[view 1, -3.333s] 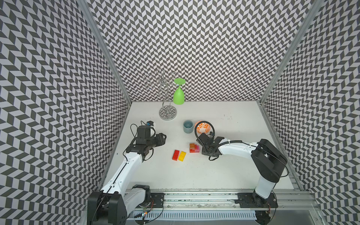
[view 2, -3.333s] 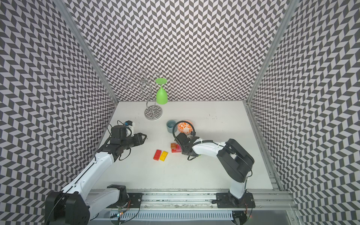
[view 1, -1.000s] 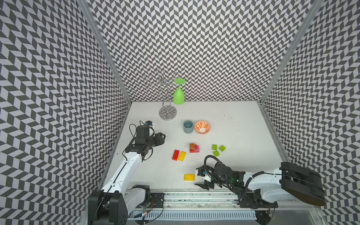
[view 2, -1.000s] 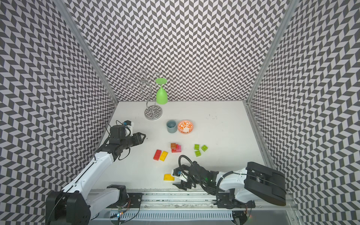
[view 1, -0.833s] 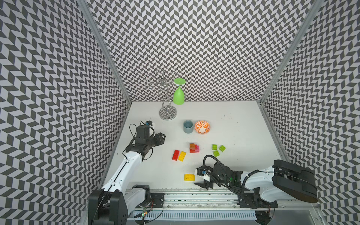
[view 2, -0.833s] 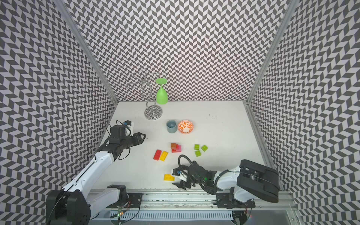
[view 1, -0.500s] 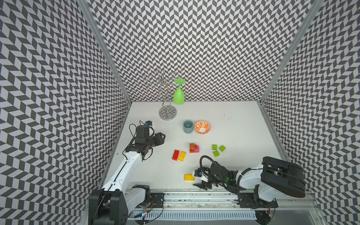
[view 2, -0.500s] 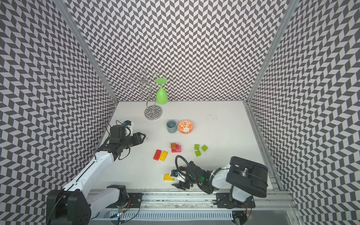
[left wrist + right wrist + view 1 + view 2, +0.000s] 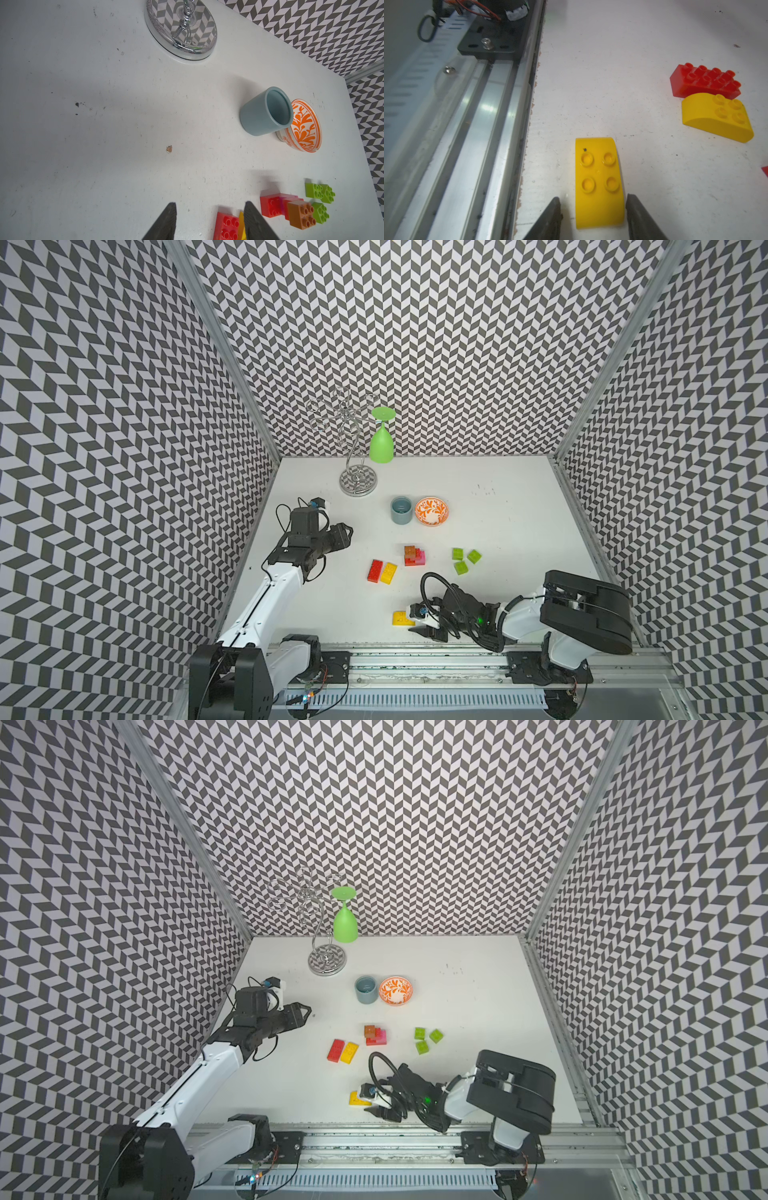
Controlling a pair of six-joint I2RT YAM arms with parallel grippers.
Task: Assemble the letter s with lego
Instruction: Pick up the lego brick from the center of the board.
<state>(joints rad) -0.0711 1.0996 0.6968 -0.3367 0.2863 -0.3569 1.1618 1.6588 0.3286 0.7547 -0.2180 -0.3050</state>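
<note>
One curved yellow brick is the piece in hand. It lies flat, studs up, at six o'clock on the table, close to the front edge and well apart from the other lego. The right gripper straddles its near end with jaws set wider than the brick. One finger sits at the brick's flank and the other shows a sliver of white table beside it, so I judge nothing is clamped yet.

To grip well, the jaws should centre first so both pads meet the straight flanks together. A lone finger would likely shove or twist the brick. The hold belongs low on the flat sides, not on the rounded ends, and the lift should go straight up, since the rail runs just beside.

The left gripper hovers at nine o'clock, jaws parted and empty. A red brick and a second yellow brick touch side by side at seven o'clock of centre. A small stack of orange-brown, red and pink stands at the centre, with three lime green squares at three o'clock. No S shows yet, so the build seems early.

Underfoot the white top is matte, scuffed and speckled, and chipped along its front lip. At twelve o'clock a blue-grey cup stands just beside an orange-patterned bowl. At eleven o'clock is a chrome wire stand with an upturned green goblet by it. Chevron walls close three sides.
</note>
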